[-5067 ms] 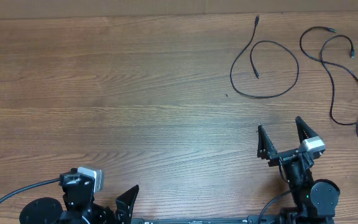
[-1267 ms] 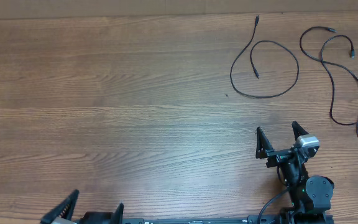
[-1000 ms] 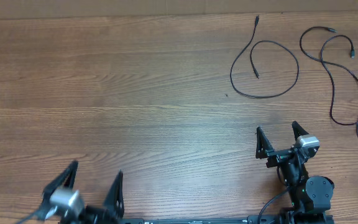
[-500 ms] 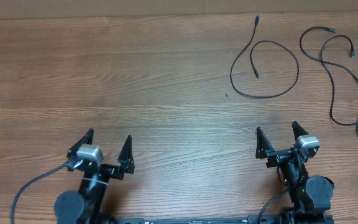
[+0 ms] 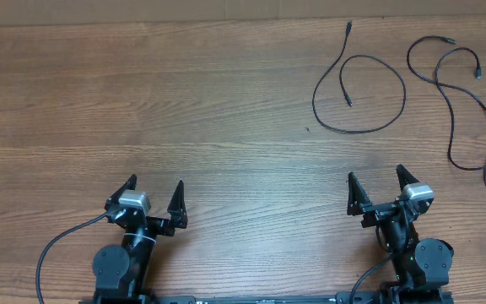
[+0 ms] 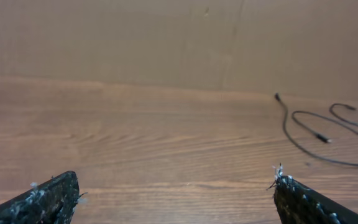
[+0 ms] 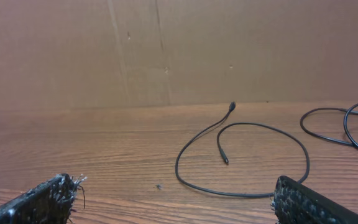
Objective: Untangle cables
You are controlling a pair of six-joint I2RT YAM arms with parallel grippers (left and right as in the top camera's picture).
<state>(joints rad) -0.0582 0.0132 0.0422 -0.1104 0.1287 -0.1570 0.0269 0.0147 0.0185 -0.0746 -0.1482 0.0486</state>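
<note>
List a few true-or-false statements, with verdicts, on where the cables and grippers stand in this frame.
1. The shorter cable and the longer cable do not cross each other. True.
2. The left gripper is shut on the shorter cable. False: it is open, holds nothing and is far from both cables.
3. Both cables lie on the right arm's side of the table. True.
4. The right gripper touches the shorter cable. False: it is open and stops short of it.
</note>
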